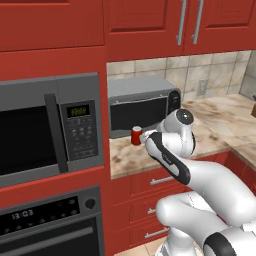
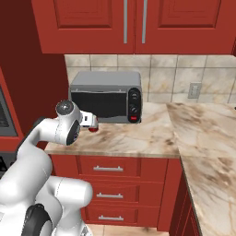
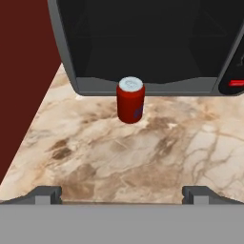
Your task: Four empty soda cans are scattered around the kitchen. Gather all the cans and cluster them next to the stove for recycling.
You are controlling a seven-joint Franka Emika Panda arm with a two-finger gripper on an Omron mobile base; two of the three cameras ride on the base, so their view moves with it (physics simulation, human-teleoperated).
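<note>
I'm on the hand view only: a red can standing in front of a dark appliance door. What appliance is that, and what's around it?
Observer: It's a grey countertop toaster oven; the red can stands upright on the beige counter just before its door.
Operator: What's the dark red wall on my left?
Observer: The side of a tall red cabinet, which holds a built-in microwave above a wall oven.
Operator: Anything overhead?
Observer: Red upper cabinets hang above the counter, with tan tiles behind.
Operator: Are my jaws ready?
Observer: The gripper is open, short of the can and touching nothing.
</note>
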